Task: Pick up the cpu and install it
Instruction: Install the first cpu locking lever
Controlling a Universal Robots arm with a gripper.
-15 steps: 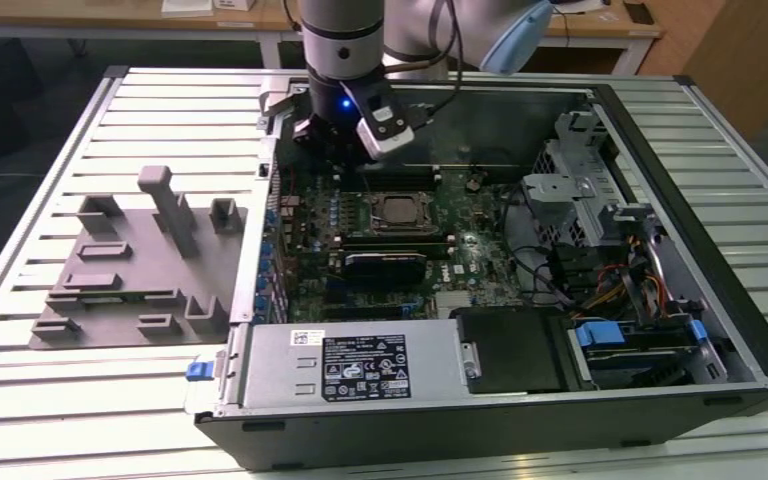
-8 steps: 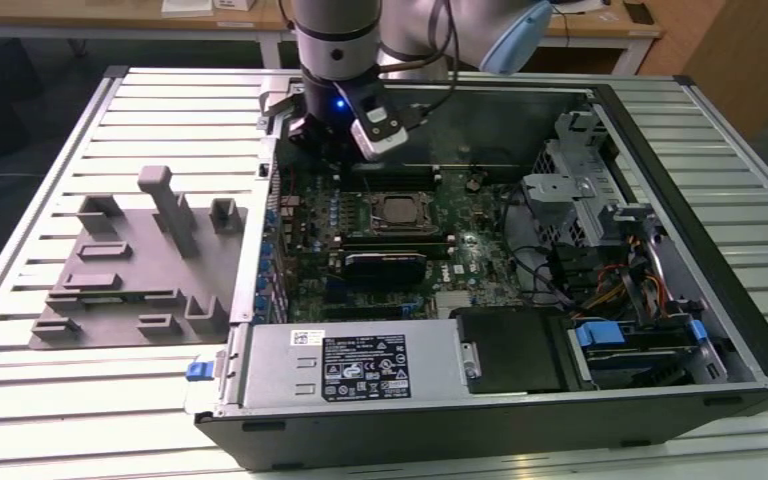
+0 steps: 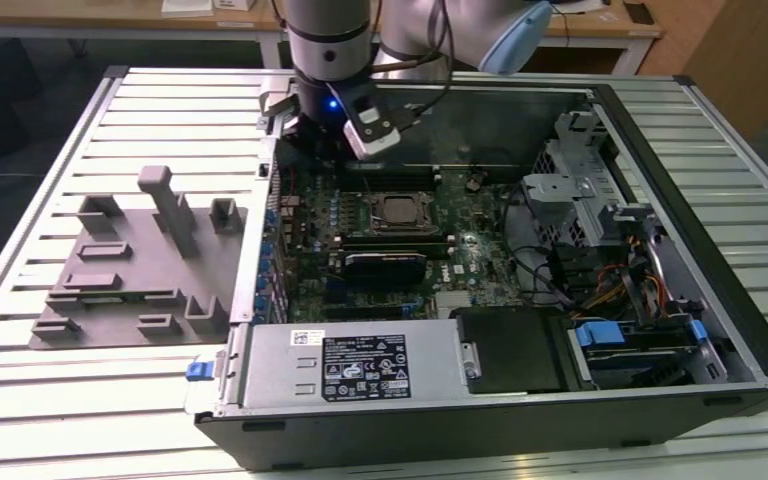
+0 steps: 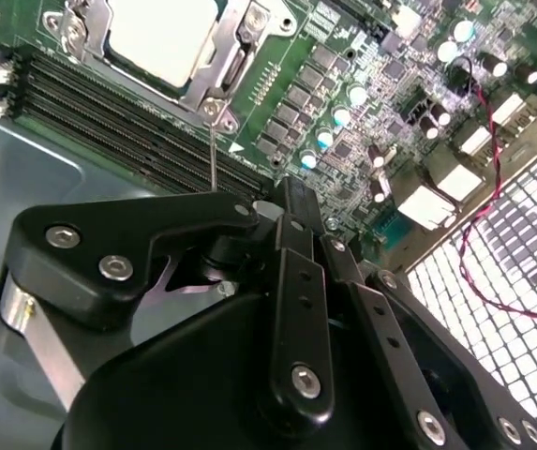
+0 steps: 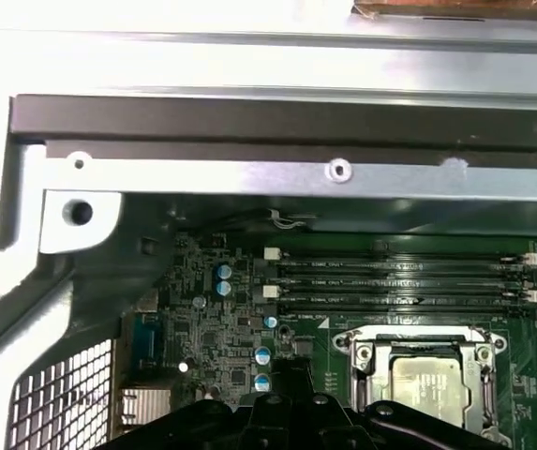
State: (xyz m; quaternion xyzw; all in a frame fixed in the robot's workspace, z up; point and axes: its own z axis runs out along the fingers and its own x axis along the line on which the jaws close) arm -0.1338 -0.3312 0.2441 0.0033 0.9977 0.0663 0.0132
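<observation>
The cpu [image 3: 395,211] lies flat in the motherboard socket, its silver top framed by the metal load plate. Both wrist views show it as a pale square [image 4: 160,37] [image 5: 427,389]. My gripper [image 3: 301,148] hangs over the far corner of the motherboard on the exterior view's left, beside the memory slots [image 5: 395,281] and clear of the socket. Its black fingers [image 4: 287,202] are together with nothing between them. A thin metal socket lever [image 4: 212,155] runs from the socket corner toward the fingertips.
The open computer case [image 3: 651,130] lies on a slatted table, with a power supply [image 3: 351,365] at the near side and drive cages and cables at the exterior view's right. A grey fixture block [image 3: 137,265] stands outside the case on the left. The case's metal rim [image 5: 277,173] runs close behind the gripper.
</observation>
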